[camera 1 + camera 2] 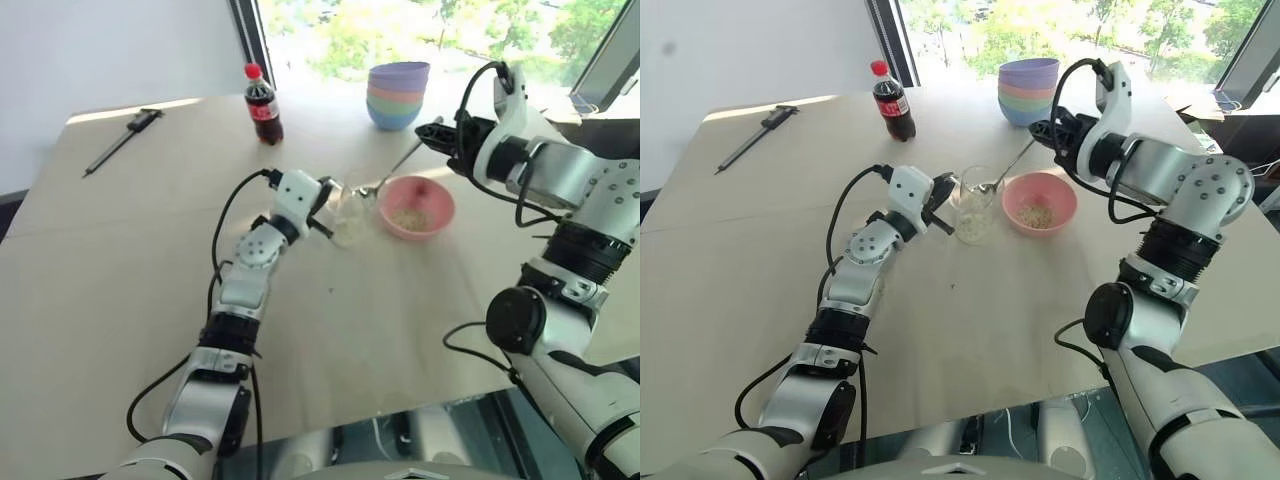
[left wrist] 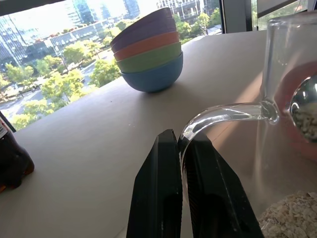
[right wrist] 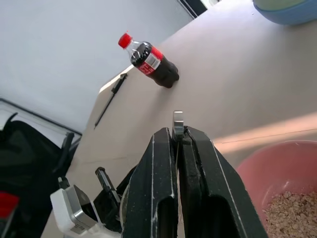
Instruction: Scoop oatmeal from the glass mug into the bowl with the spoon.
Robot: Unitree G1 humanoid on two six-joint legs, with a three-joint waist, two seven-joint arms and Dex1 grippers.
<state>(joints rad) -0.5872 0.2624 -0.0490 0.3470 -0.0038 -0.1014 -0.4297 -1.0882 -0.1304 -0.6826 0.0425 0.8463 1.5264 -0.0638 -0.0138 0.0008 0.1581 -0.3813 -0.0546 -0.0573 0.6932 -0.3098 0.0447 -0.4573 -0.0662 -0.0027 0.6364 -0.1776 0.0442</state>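
Spreading across the frame, a pale wooden table (image 1: 120, 300) by a bright window, lit from the top edge. Pinching the clear handle of the glass mug (image 1: 974, 212) just left of centre, left gripper (image 2: 182, 163) clamped tight on that handle, steadying the mug upright with oatmeal (image 2: 292, 218) lying in its bottom. Sitting just to the right of the mug, the pink bowl (image 1: 1065, 205), already holding a small heap of flakes. Crossing from upper right down toward centre, the spoon (image 1: 398, 166), its handle squeezed between the closed fingers of the right gripper (image 3: 178, 141), its head hanging at the mug's rim, between mug and bowl, carrying flakes as seen through the glass. Judging by this, carrying a scoop from mug to bowl. Calling next for swinging the head over the pink bowl and rolling the wrist to tip the flakes out, keeping the mug held firm. Standing farther back, a cola bottle (image 1: 263, 104) at upper centre, stacked bowls (image 1: 398, 95) to its right, a long dark tool (image 1: 122, 139) at upper left.
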